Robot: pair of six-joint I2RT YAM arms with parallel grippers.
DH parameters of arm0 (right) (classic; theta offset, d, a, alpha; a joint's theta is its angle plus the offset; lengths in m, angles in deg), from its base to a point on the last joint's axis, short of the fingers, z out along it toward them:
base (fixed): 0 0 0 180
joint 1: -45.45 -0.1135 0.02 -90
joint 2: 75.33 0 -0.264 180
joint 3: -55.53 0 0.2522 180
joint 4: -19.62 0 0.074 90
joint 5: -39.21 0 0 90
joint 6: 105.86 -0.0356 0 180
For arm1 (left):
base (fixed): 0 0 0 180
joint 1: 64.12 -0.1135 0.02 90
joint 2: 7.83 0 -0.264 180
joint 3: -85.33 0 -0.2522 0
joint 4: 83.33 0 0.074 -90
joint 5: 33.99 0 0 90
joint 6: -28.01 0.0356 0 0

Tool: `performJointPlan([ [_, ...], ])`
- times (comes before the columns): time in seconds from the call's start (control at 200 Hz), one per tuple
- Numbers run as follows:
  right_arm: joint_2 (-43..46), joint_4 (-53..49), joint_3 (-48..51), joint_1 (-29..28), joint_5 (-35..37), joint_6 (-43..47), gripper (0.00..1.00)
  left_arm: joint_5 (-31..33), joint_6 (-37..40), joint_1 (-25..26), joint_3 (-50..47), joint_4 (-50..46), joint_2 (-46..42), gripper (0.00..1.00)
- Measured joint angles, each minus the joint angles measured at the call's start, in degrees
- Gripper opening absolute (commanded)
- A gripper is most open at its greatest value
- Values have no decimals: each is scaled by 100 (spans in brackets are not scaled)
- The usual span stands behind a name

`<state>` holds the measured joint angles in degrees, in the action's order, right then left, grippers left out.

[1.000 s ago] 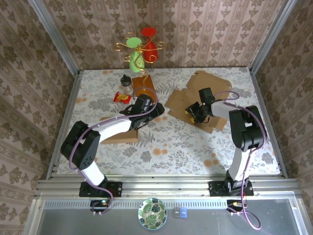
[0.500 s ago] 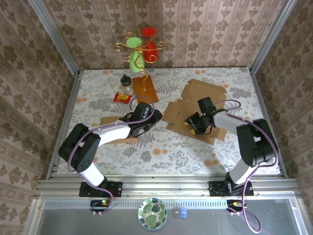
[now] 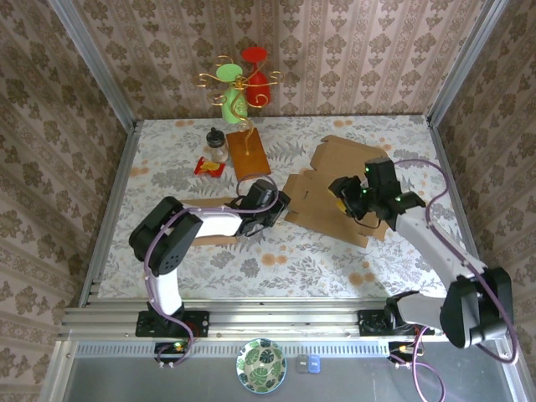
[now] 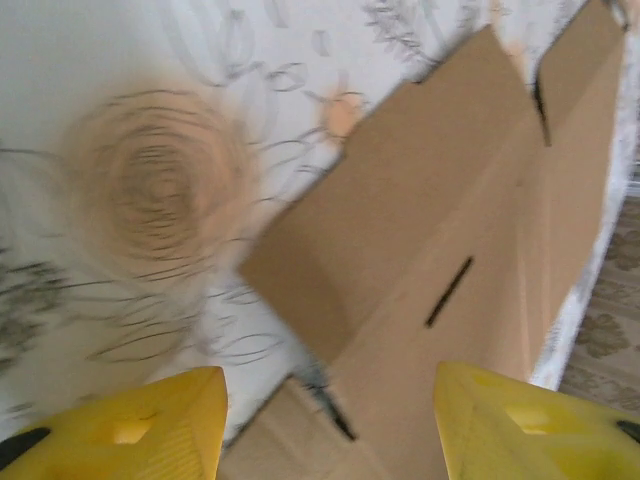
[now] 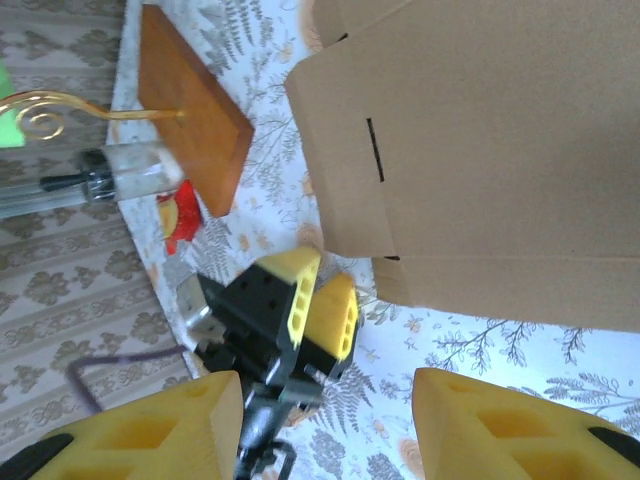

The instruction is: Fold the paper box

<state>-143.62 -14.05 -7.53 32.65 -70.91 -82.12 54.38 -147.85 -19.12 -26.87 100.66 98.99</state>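
Observation:
The paper box (image 3: 335, 197) is a flat, unfolded sheet of brown cardboard with flaps and slots, lying right of the table's middle. My left gripper (image 3: 279, 203) is low at the sheet's left edge. In the left wrist view its yellow fingers (image 4: 135, 425) stand apart, with a corner of the paper box (image 4: 440, 250) lying under the gap, so the left gripper (image 4: 335, 430) is open. My right gripper (image 3: 345, 193) hovers above the sheet. The right gripper (image 5: 325, 430) is open and holds nothing. Below it I see the left gripper (image 5: 300, 300) and the paper box (image 5: 480, 150).
At the back left stand a wooden board (image 3: 249, 154) with a gold wire stand, a small bottle (image 3: 218, 144) and a red packet (image 3: 208, 167). Another cardboard piece (image 3: 205, 234) lies under the left arm. Walls close in the table on three sides.
The left gripper slid right to the sheet's left edge and its jaws narrowed. The right arm swung out to the right and its gripper rose off the cardboard.

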Motion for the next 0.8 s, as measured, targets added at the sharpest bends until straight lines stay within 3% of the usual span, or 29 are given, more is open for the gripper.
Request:
performJointPlan([
  [0.305, 654, -76, 358, 177, -96, -201, 50, 87, -444, 81, 83, 592, 402, 43],
  [0.435, 719, -155, 417, 260, -155, -278, 50, 157, -564, 90, 87, 769, 533, 23],
  [0.53, 737, -131, 509, 289, -190, -345, 50, 199, -627, 114, 87, 942, 654, 0],
  [0.8, 1523, 96, 1384, 179, 87, -1257, 51, 627, -852, 197, 109, 1224, 625, 0],
])
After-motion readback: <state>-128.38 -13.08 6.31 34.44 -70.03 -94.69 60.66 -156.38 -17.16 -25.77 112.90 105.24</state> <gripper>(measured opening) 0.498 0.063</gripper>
